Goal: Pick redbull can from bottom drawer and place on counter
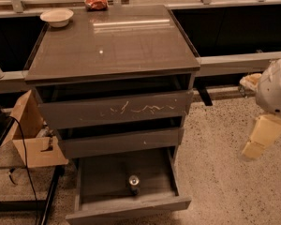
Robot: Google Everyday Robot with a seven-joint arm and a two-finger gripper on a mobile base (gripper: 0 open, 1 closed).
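The redbull can (133, 182) stands upright in the pulled-out bottom drawer (98, 184), near its front middle, with its silver top facing up. Above the three drawers lies the glossy dark counter (112, 41). My gripper (255, 146) hangs at the right edge of the view, a pale beige piece under the white arm (277, 90). It is over the speckled floor, well to the right of the cabinet and a little above the height of the counter top. It touches nothing.
A white bowl (56, 17) sits on the counter's far left corner and a red snack packet (96, 2) on the ledge behind. An open cardboard box (32, 135) and a black cable stand left of the cabinet. The scratched top drawer front (117, 109) sticks out slightly.
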